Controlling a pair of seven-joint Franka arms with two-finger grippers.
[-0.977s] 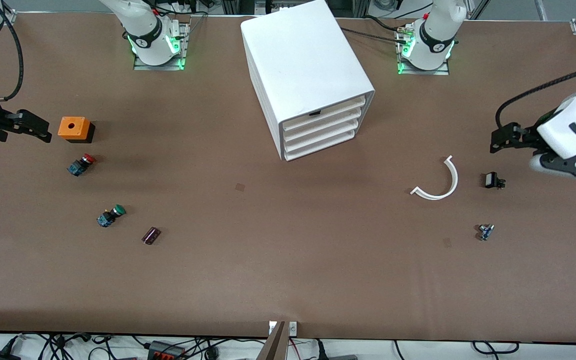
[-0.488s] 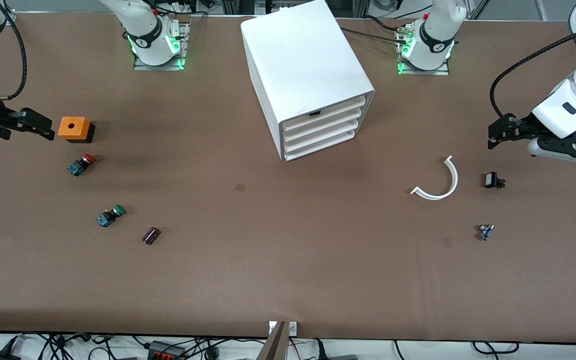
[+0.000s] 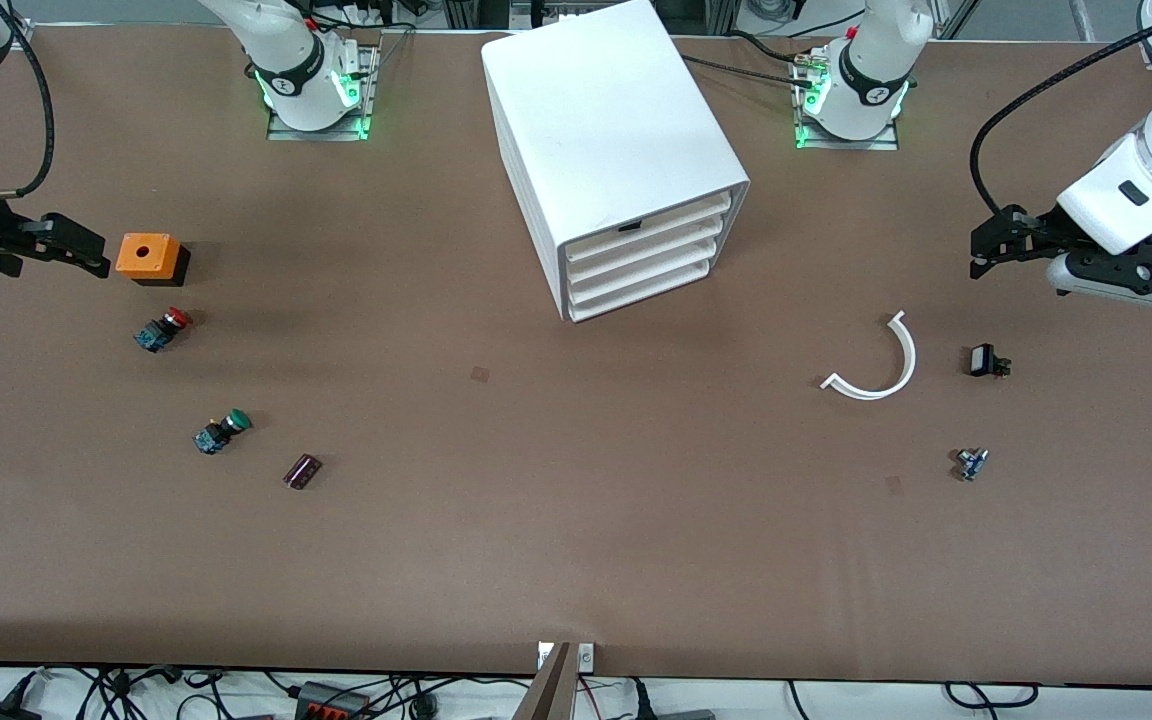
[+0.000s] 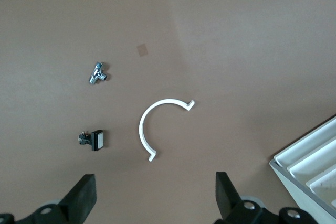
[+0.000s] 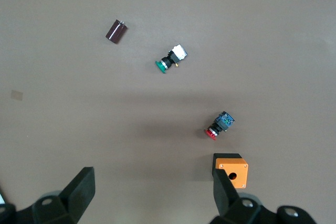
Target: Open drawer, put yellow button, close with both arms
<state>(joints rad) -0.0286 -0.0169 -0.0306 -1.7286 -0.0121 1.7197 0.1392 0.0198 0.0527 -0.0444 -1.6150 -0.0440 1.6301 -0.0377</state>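
Observation:
The white cabinet point(image 3: 616, 130) stands mid-table near the arms' bases. Its uppermost drawer point(image 3: 648, 222) is shut, flush with the three trays below; a corner of the cabinet shows in the left wrist view point(image 4: 315, 166). The yellow button is not in any view. My left gripper point(image 3: 986, 250) is open and empty at the left arm's end of the table, over bare table beside a white curved piece point(image 4: 157, 124); its own view shows the gripper point(image 4: 155, 192) with the jaws wide apart. My right gripper point(image 3: 86, 252) is open and empty beside an orange box point(image 3: 148, 257), and its own view shows it point(image 5: 152, 187) the same.
Near the right gripper lie a red-capped button point(image 3: 163, 328), a green-capped button point(image 3: 221, 432) and a dark maroon part point(image 3: 302, 470). Toward the left arm's end lie the white curved piece point(image 3: 881, 360), a small black part point(image 3: 986, 361) and a metal fitting point(image 3: 971, 463).
My left gripper has moved away from the small black part toward the arms' bases. My right gripper has stayed in place. Nothing on the table has moved.

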